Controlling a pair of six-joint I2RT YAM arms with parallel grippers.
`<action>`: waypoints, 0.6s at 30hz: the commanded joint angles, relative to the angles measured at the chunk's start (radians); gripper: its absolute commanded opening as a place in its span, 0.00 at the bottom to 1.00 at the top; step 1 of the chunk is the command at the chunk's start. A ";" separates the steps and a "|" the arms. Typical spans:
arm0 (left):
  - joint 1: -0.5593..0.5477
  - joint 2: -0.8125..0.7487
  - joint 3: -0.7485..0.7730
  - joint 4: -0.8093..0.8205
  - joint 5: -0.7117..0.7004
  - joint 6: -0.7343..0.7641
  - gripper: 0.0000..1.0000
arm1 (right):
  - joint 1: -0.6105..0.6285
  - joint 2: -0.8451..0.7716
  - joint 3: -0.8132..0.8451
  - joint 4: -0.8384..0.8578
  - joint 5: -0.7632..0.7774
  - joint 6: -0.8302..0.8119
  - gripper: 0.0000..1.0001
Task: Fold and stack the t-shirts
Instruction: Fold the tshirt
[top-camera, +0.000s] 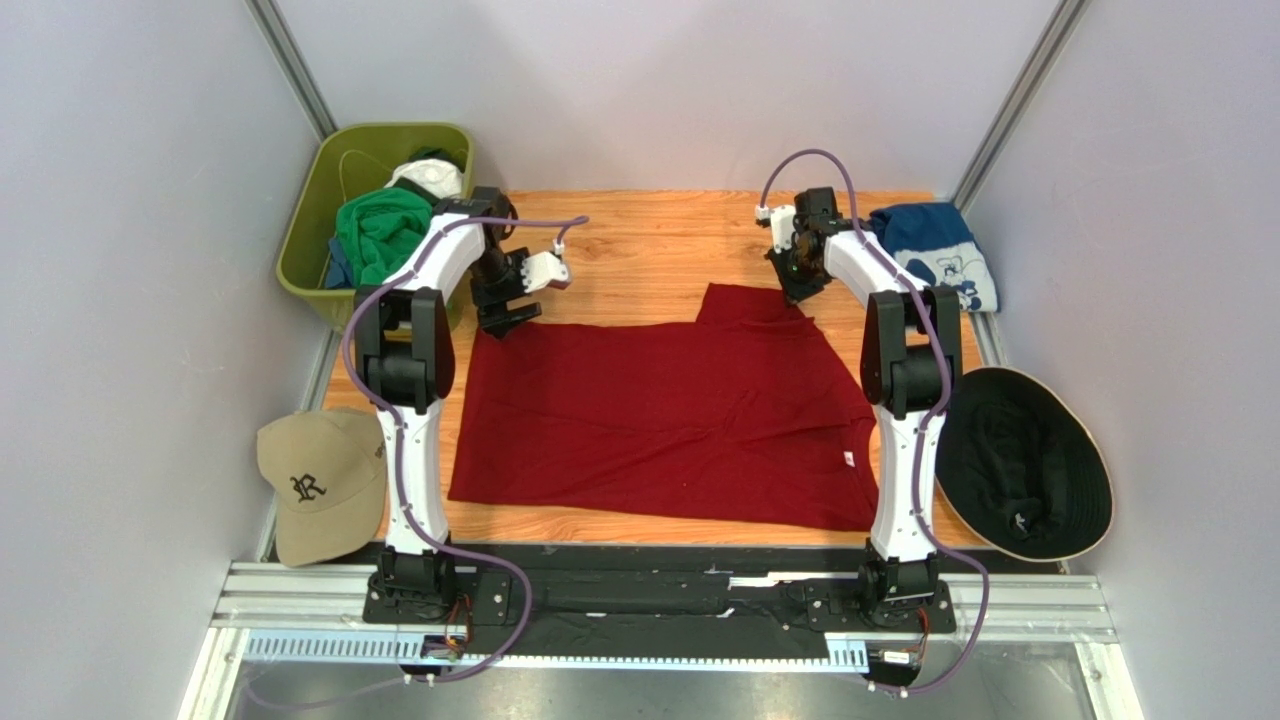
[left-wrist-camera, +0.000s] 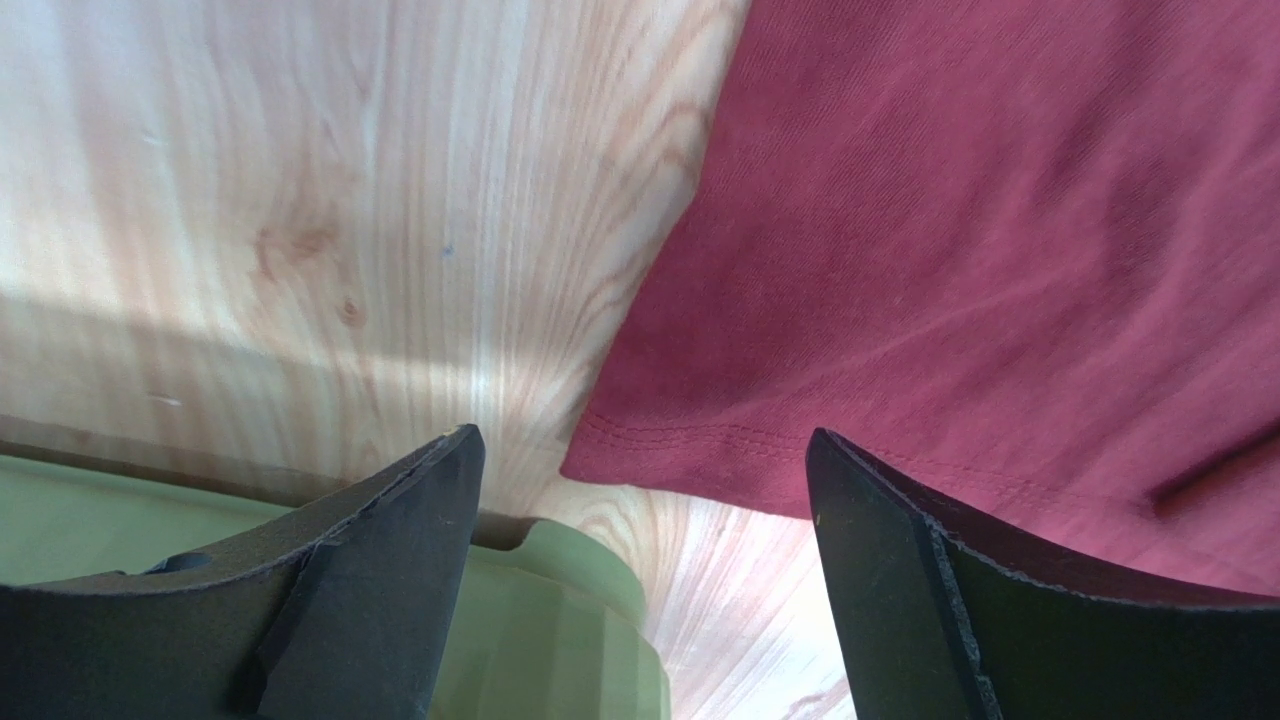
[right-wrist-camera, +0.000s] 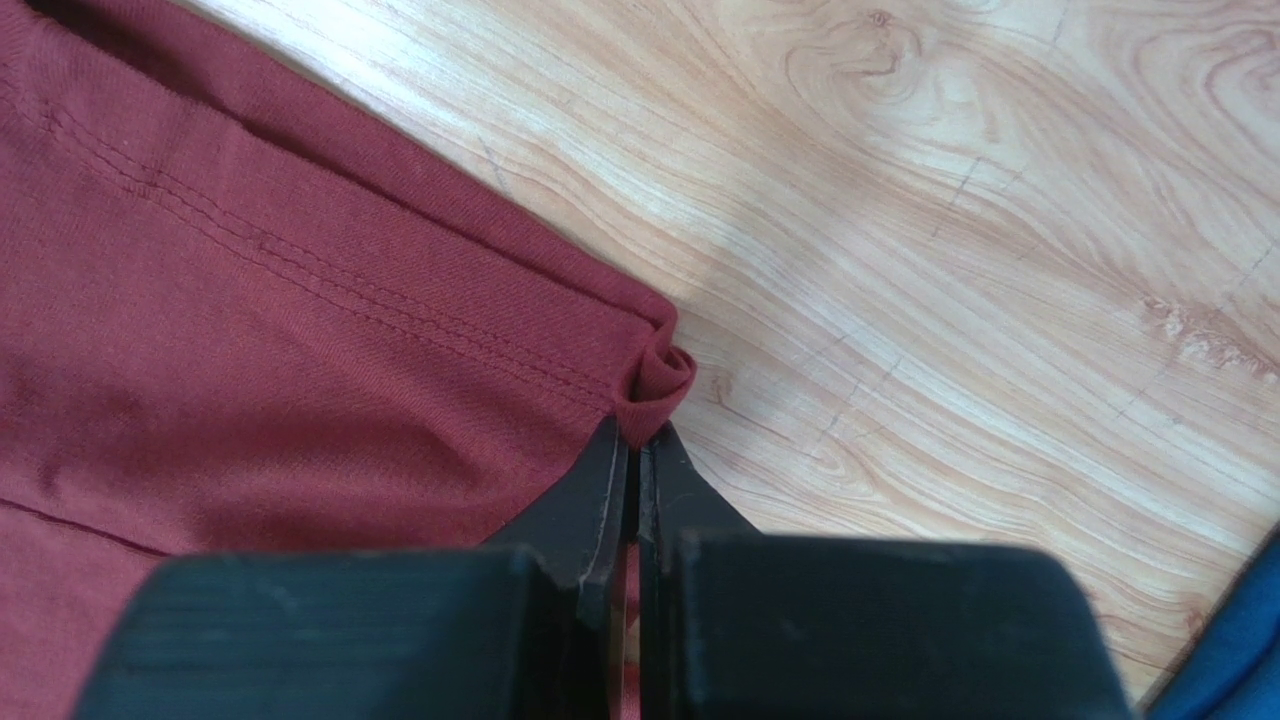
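Note:
The dark red t-shirt (top-camera: 661, 420) lies spread across the middle of the wooden table. My left gripper (top-camera: 508, 315) hovers open just above its far left corner. In the left wrist view the hemmed corner of the red t-shirt (left-wrist-camera: 992, 240) lies between and beyond the wide-apart fingers (left-wrist-camera: 376, 585). My right gripper (top-camera: 793, 282) is shut on a bunched corner of the red t-shirt (right-wrist-camera: 271, 345) at its far right; the pinch shows at the gripper (right-wrist-camera: 640, 444). A navy-blue printed t-shirt (top-camera: 939, 252) lies at the far right. A green t-shirt (top-camera: 383, 225) sits in the bin.
A green bin (top-camera: 308, 240) with clothes stands at the far left corner; its rim (left-wrist-camera: 556, 630) shows right under my left fingers. A tan cap (top-camera: 319, 483) lies off the table's left edge. A black wide-brimmed hat (top-camera: 1025, 462) lies at the near right.

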 joint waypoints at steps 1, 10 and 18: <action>0.026 0.036 0.045 -0.040 -0.015 0.043 0.87 | -0.005 -0.050 -0.033 -0.002 -0.009 -0.013 0.00; 0.033 0.103 0.098 -0.057 -0.065 0.060 0.83 | -0.005 -0.078 -0.067 0.002 -0.013 -0.018 0.00; 0.033 0.134 0.096 -0.074 -0.080 0.055 0.54 | -0.007 -0.089 -0.073 0.002 -0.012 -0.018 0.00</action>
